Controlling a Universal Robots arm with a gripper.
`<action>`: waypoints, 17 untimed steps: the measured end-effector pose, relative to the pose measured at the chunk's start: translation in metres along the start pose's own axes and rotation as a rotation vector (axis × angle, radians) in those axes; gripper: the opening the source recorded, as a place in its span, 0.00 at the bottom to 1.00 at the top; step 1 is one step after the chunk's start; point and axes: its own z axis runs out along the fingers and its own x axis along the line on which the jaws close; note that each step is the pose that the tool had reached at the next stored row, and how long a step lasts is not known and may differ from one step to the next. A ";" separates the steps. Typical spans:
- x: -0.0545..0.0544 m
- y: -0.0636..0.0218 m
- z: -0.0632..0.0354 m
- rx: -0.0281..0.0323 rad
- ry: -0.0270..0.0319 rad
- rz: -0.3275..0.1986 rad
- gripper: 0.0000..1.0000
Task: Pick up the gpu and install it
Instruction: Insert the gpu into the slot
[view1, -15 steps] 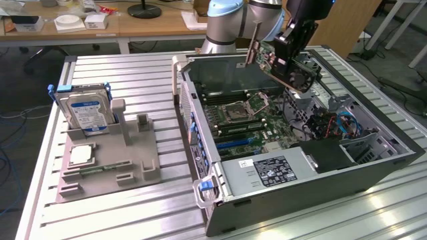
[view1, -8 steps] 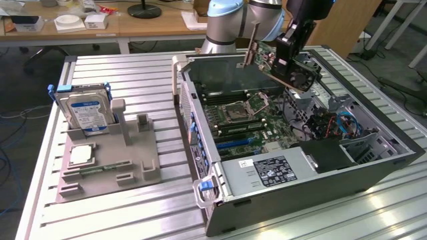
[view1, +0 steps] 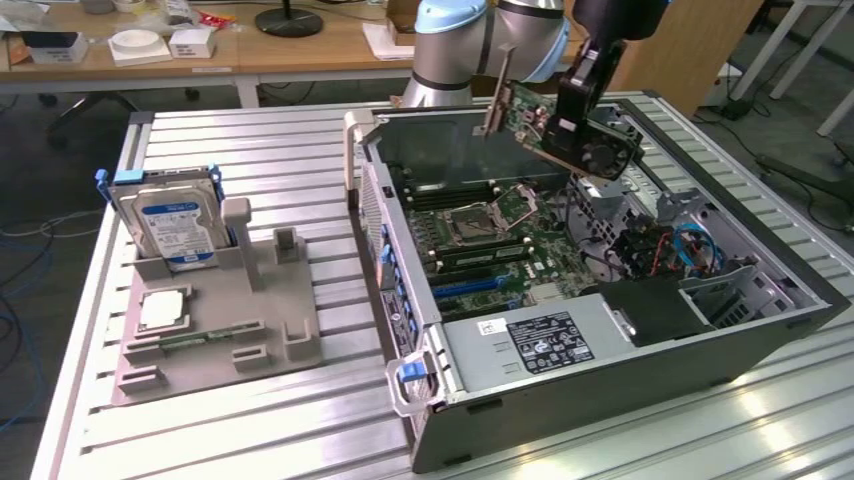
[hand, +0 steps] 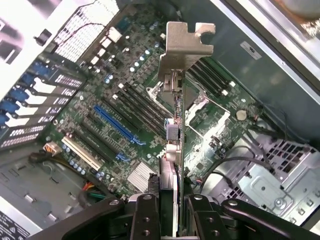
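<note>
While the gpu (hand: 181, 52) hangs over the case (view1: 601, 385), the fingers (hand: 146, 218) clamp it — edge-on between them.

Even, bright overhead room light. Soft glare patches on the ribbed surface (view1: 787, 410), well away from the hand (view1: 577, 122). Case (view1: 601, 380) interior below the hand is dimmer, with shallow shadows. Wrist view: gpu (hand: 182, 47) bracket ahead of the hand shines pale.
</note>
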 end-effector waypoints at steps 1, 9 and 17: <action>0.000 0.0000 0.0000 -0.0001 -0.0001 -0.013 0.27; 0.000 -0.0001 0.0000 -0.0010 -0.0001 -0.109 0.27; 0.000 -0.0001 0.0000 -0.0018 -0.0002 -0.207 0.27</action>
